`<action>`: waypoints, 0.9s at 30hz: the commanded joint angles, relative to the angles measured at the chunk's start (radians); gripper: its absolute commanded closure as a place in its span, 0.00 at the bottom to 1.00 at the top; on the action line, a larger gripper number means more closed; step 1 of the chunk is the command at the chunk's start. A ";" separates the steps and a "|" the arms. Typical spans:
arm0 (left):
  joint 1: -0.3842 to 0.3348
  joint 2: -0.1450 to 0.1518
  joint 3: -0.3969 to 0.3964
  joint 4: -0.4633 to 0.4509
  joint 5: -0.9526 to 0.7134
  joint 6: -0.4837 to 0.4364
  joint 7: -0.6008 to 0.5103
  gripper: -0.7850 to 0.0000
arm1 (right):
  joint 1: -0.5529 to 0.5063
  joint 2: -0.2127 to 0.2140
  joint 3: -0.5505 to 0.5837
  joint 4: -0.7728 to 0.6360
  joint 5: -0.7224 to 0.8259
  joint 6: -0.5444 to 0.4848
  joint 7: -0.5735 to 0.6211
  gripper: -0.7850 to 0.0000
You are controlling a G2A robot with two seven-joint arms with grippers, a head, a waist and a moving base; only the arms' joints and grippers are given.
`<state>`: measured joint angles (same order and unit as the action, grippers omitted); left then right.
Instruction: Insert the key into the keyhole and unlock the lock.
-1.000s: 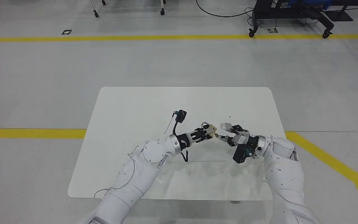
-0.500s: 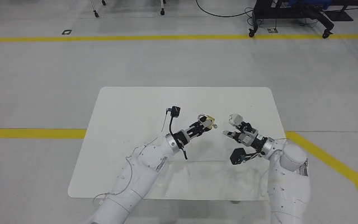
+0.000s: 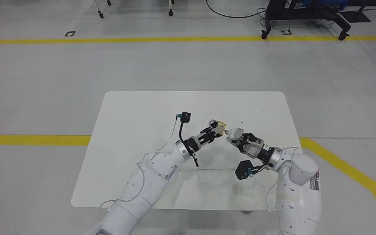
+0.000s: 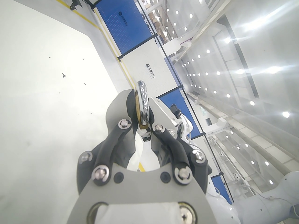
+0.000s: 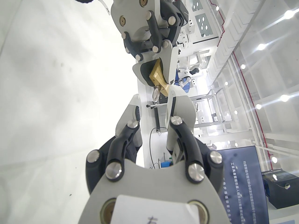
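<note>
Above table [image 3: 147, 117], left end effector [image 3: 215, 128] grasping lock [image 3: 220, 125], right end effector [image 3: 233, 135] released, back beside inserted key [image 5: 156, 93]

Lock [image 5: 157, 75] in the jaws of the left gripper [image 4: 141, 104] is satin brass with a mirror-shiny chrome shackle [image 4: 143, 92]. Key [image 5: 155, 93], just ahead of the right gripper [image 5: 155, 103] jaws, is polished silvery metal. Fingers [image 5: 181, 103] look like matt pale plastic, screws [image 5: 176, 120] glossy. Table [image 4: 46, 82]: matt white, smooth.
</note>
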<state>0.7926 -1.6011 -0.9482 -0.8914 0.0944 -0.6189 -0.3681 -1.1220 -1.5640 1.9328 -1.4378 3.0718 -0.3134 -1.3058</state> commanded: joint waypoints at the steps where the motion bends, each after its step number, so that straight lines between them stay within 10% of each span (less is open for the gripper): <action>1: 0.000 0.000 -0.001 0.001 0.002 -0.004 0.003 1.00 | 0.001 0.000 -0.002 0.001 0.000 -0.001 0.002 0.70; 20: -0.004 -0.003 0.002 0.004 0.018 -0.005 -0.003 1.00 | 0.023 0.004 -0.013 0.027 0.000 -0.035 0.008 0.82; 27: -0.008 -0.006 0.005 0.014 0.027 -0.005 0.005 1.00 | 0.039 0.009 -0.008 0.046 0.000 -0.071 -0.028 1.00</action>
<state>0.7856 -1.6064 -0.9436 -0.8792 0.1209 -0.6247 -0.3626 -1.0854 -1.5564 1.9248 -1.3948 3.0718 -0.3798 -1.3308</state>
